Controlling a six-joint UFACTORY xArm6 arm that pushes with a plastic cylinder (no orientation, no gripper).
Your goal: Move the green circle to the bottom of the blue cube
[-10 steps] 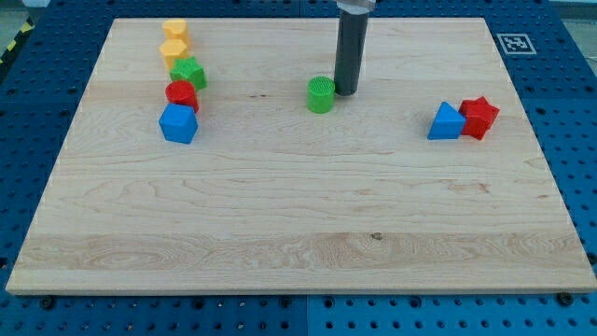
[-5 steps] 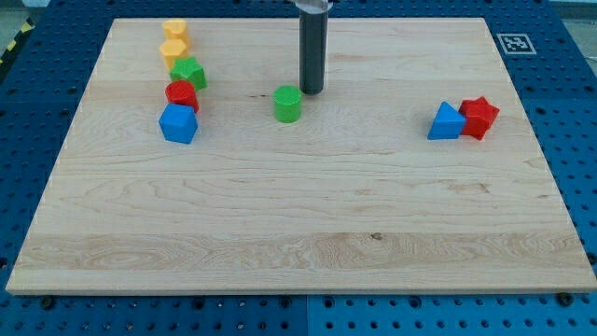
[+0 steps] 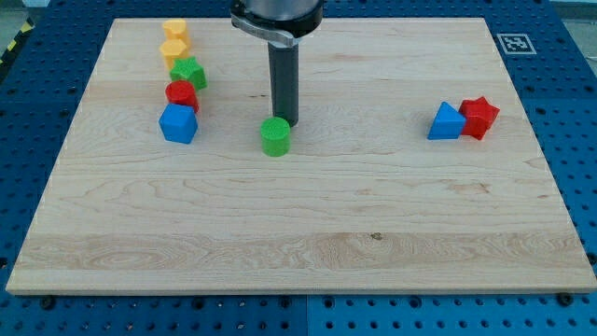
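My tip (image 3: 288, 124) is down on the counter (image 3: 308, 215), touching or just beside the green circle (image 3: 275, 136) on that block's upper-right side; contact can't be told for sure. No fingers on this rig, only a straight dark rod (image 3: 284, 84), so there is nothing to open or close. Rod runs up from the tip to a wider dark mount (image 3: 277, 16) at the view's top edge. Green circle sits a bit left of the counter's centre, upper half. Blue cube (image 3: 178, 123) is to the circle's left, well apart, at about the same height in the view, the circle slightly lower. Red block (image 3: 182, 94) touches the cube's top. Green block (image 3: 188, 73) sits just above the red one, touching it. Two yellow blocks (image 3: 174, 41) are stacked in a line above that, touching each other, the lower one against the green block; shapes look hexagonal but hard to tell. Far on the view's right: blue triangle (image 3: 447, 122) touching a red star (image 3: 479, 118), the star on its right. Small black-and-white marker tag (image 3: 513, 43) sits off the counter's top-right corner.
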